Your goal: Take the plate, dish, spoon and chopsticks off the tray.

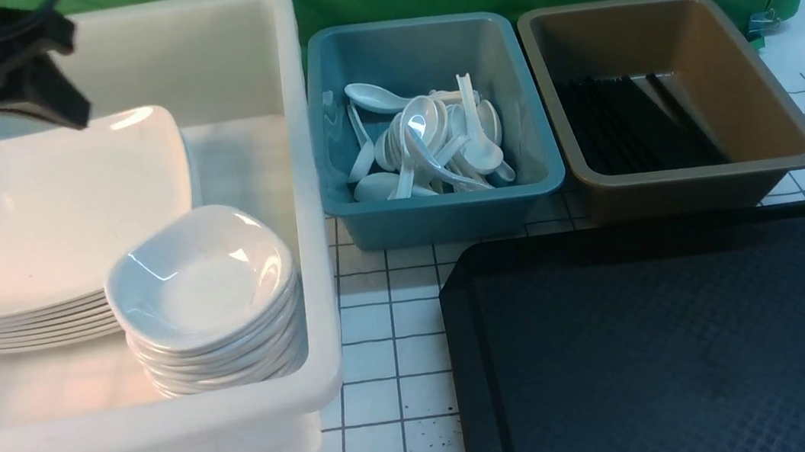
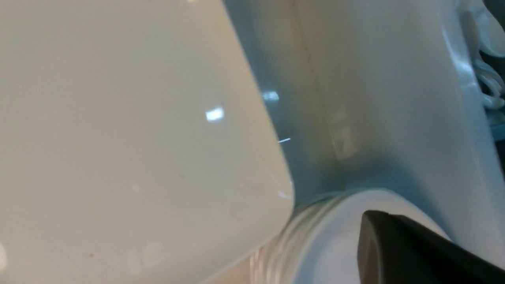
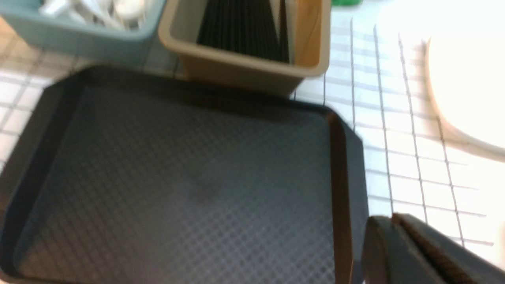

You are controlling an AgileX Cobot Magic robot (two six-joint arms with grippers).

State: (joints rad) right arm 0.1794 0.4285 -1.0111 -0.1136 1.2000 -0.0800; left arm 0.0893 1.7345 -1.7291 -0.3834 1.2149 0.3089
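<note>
Tray (image 1: 678, 346), lower right of the front view, carries nothing. Plate (image 1: 48, 216) tops the stack in the white tub (image 1: 306, 192) at left (glossy, rigid, slippery: take its upturned edge). Left gripper (image 1: 61, 103) and right gripper (image 3: 410, 244) are clenched, holding nothing.

Plate (image 2: 130, 138) beside stacked dishes (image 2: 331, 236)

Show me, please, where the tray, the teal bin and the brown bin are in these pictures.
tray (image 1: 678, 346): front view, bare textured floor.
teal bin (image 1: 440, 217): front view, near outer wall.
brown bin (image 1: 683, 193): front view, near outer wall.
</note>
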